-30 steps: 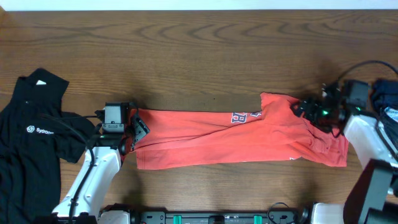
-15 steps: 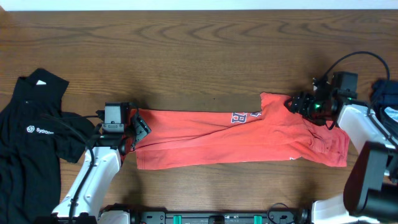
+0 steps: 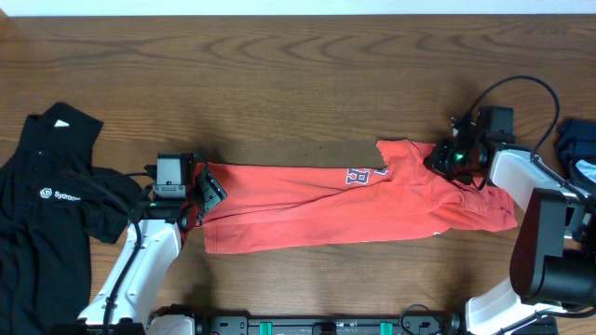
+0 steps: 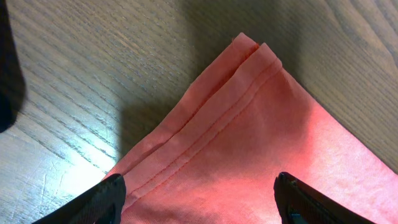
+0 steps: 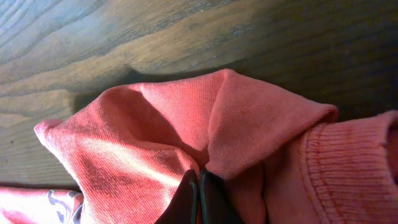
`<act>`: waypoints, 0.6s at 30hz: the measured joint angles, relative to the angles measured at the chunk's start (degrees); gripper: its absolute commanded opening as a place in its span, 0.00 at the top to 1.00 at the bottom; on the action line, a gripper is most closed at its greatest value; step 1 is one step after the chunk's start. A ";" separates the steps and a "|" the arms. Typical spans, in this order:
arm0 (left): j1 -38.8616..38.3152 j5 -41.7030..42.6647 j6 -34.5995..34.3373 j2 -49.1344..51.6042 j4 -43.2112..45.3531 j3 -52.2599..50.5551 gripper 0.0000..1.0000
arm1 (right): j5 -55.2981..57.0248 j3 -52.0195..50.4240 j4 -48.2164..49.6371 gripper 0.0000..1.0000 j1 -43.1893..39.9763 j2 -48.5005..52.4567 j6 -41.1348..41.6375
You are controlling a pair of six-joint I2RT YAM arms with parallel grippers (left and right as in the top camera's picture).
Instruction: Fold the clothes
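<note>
The coral-red T-shirt (image 3: 317, 209) lies folded into a long strip across the table's middle, with part of its lettering (image 3: 363, 175) showing. My left gripper (image 3: 207, 195) hangs open over the strip's left end. In the left wrist view its fingers (image 4: 112, 193) straddle the stitched hem corner (image 4: 249, 56) of the T-shirt (image 4: 261, 143). My right gripper (image 3: 436, 158) is shut on a pinched-up fold of the T-shirt (image 5: 149, 137) near its ribbed collar (image 5: 348, 168); in the right wrist view the right gripper (image 5: 199, 182) has its jaws pressed together with cloth bunched over them. The black collared shirt (image 3: 47, 214) lies flat at the far left.
A dark blue bundle (image 3: 577, 144) sits at the right edge behind the right arm. A black cable (image 3: 521, 88) loops above the right wrist. Bare wooden table (image 3: 298, 84) stretches behind the T-shirt. The arm bases (image 3: 326, 326) line the front edge.
My right gripper moved left along the T-shirt's top right part and shut on the cloth, drawing that corner leftward. The left arm has not moved.
</note>
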 measured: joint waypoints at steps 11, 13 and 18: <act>0.00 0.00 0.00 0.00 0.00 0.00 0.22 | -0.02 1.22 -3.85 0.99 -5.14 0.00 0.22; 0.00 0.00 0.00 0.00 0.00 0.00 0.22 | -0.11 1.25 -4.33 0.99 -6.78 0.00 0.24; 0.00 0.00 0.00 0.00 -0.02 0.00 0.21 | -0.24 1.25 -4.98 0.99 -10.78 0.00 -0.02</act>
